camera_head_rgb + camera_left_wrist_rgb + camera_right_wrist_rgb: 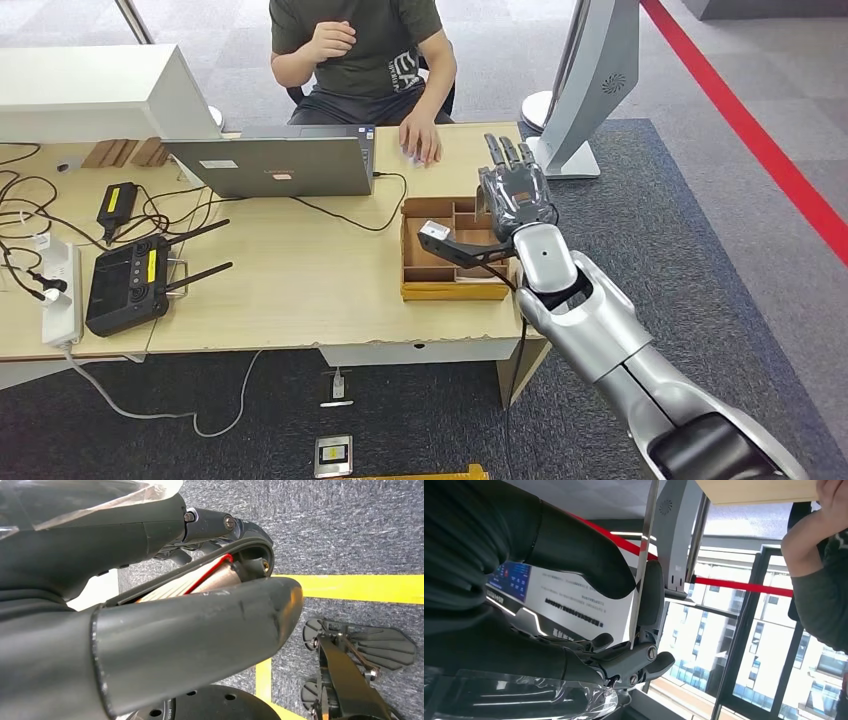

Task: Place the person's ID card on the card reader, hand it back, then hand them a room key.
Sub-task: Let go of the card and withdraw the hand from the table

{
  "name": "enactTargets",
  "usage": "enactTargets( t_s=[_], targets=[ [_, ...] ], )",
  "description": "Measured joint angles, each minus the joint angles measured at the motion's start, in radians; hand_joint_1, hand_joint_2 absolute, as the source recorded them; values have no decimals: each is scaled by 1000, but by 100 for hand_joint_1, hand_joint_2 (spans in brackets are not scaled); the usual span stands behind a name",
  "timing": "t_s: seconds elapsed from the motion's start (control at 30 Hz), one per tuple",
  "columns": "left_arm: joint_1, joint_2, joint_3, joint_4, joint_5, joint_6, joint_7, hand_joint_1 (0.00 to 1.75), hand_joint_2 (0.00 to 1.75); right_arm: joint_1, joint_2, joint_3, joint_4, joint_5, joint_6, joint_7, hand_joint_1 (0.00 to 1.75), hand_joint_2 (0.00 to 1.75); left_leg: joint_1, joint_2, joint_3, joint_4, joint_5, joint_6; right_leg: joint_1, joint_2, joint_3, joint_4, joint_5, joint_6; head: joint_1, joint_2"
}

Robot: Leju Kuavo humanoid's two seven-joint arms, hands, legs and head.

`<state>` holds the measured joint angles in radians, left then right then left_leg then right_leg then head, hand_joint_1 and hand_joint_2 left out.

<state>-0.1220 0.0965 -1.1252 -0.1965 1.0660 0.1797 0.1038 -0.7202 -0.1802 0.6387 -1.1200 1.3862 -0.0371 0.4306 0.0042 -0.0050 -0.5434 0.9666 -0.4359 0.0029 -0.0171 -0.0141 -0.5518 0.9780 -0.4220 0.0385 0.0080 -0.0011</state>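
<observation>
While the right hand [515, 195] hovered over the far right corner of the wooden compartment tray [452, 290], much of what it carried was hard to read: in the head view the card [434, 232] showed as a thin brownish strip beside the palm, its printed face too small to make out. From the right wrist view the card [642, 565] appeared edge-on, a thin pale sliver pinched between the thick thumb and the darker fingers [651, 592], so its faces were hidden and its upper end ran out of the picture. Its long axis lay along that sliver, in line with the upright fingers. In the head view the card sat above the tray's far right corner, tilted, and whether it touched the tray could not be told. The remaining fingers of the right hand stood extended, pointing away from the tray toward the person [365, 55] seated behind the desk [300, 290], whose hand [421, 138] rested on the desk just beyond the tray. The left hand [150, 625] was seen so close that its fingers could not be judged as spread or curled. A laptop [275, 165] stood left of the tray.
</observation>
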Motion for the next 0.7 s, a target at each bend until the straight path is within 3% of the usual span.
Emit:
enactTargets(
  t_s=[0.27, 0.7],
  targets=[
    [-1, 0, -3, 0, -9, 1, 0, 0, 0, -65, 22, 27, 36, -9, -14, -24, 175, 175, 0, 0, 0, 0, 0, 0, 0, 0, 0, 0, 0, 0, 0, 0],
    [-3, -5, -4, 0, -3, 16, 1, 0, 0, -249, 147, 76, 272, -46, -15, -39, 175, 175, 1, 0, -1, 0, 0, -1, 0, 0, -1, 1, 0, 0, 0, 0]
  ],
)
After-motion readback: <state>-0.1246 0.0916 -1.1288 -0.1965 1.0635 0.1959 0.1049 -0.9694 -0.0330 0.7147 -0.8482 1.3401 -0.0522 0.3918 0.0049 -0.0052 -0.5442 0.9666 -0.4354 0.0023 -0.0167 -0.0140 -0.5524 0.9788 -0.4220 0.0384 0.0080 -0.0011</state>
